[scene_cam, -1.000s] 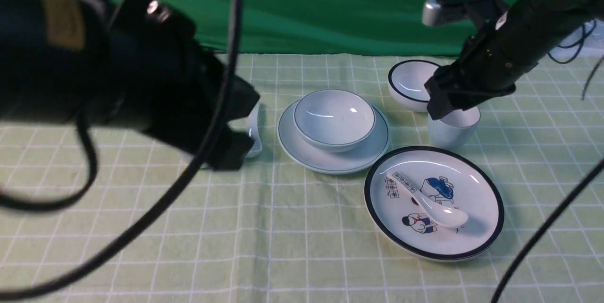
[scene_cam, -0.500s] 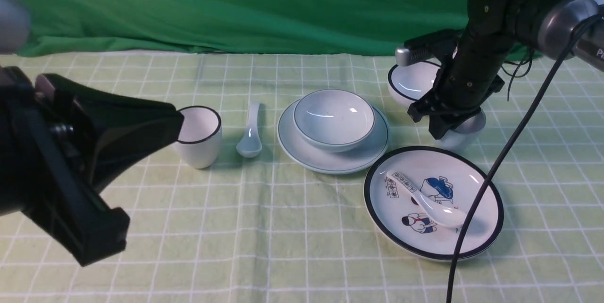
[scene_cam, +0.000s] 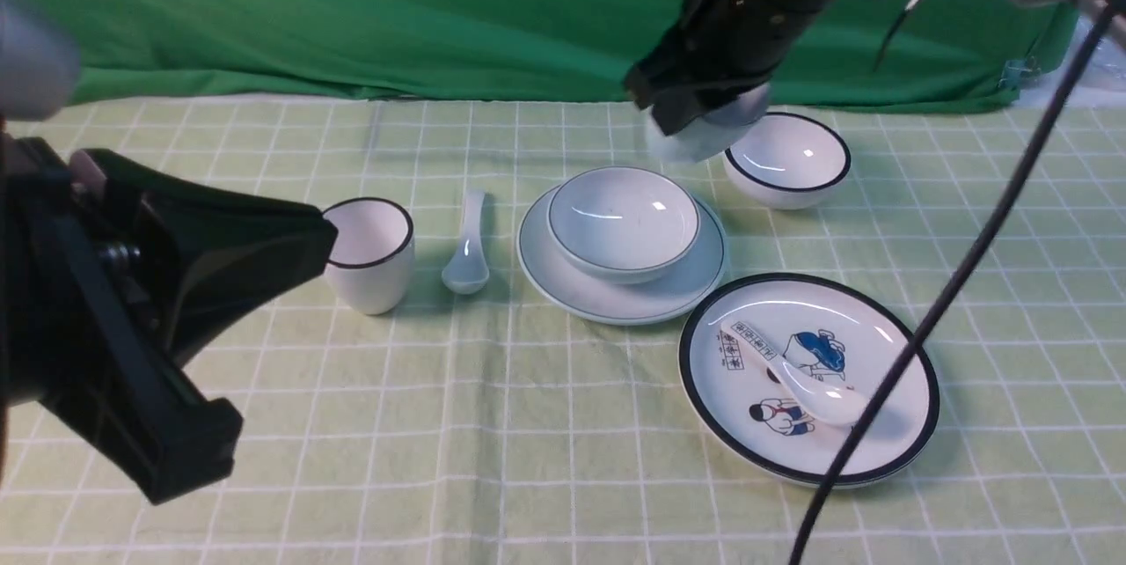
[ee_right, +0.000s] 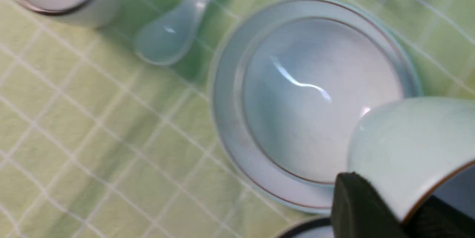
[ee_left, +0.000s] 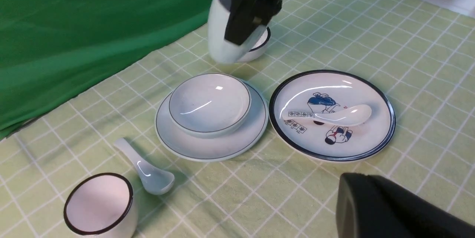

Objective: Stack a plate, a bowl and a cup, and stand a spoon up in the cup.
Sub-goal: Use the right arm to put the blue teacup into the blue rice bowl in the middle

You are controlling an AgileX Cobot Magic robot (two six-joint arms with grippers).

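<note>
The pale blue-white cup [ee_left: 218, 30] is gripped by the right gripper [scene_cam: 682, 112], its wall pinched between the fingers, and is held tilted in the air behind the pale blue-white bowl [scene_cam: 624, 222] and a little to its right in the front view. The bowl is seated on the pale blue-white plate [scene_cam: 607, 301], and both are rimmed with a thin dark line. The pale blue-white soup spoon [scene_cam: 468, 250] is laid on the checked tablecloth [scene_cam: 528, 424], just left of the plate, with its bowl end turned toward the robot. Beyond the spoon on the left, the black-rimmed white cup [scene_cam: 374, 261] is stood upright. The black-rimmed white bowl [scene_cam: 786, 162] is placed behind the plate to the right. In front of it, near the pale plate, the black-rimmed plate with cartoon figures [scene_cam: 792, 451] is set down, and on it 1 white spoon with a printed handle [scene_cam: 818, 393] is rested. The left gripper [ee_left: 356, 208] is held at the left, well apart from the pale plate, with its fingers pressed together and nothing pinched. The background is covered by a green cloth [scene_cam: 352, 19].
</note>
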